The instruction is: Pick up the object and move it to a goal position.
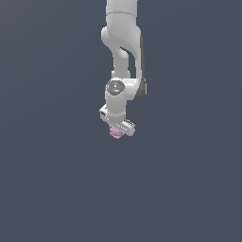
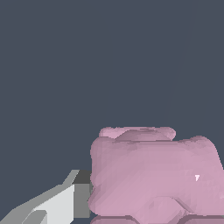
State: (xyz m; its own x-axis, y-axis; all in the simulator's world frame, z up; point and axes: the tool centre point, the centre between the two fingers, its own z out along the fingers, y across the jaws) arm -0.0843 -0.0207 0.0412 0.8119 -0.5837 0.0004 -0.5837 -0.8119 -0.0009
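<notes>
- Object [image 1: 115, 133], the pale-pink lumpy blob, sits right at the tips of the white gripper [image 1: 118, 128], which points down from the arm [image 1: 124, 42].
- In the wrist view the object [image 2: 153, 175] touches one grey finger [image 2: 81, 194]; the other finger is hidden, so I cannot tell whether the grip is closed.
- Judged step: grasping or early carry.
- Next move calls for a confirmed hold, then a steady carry toward the goal, which no picture shows.
</notes>
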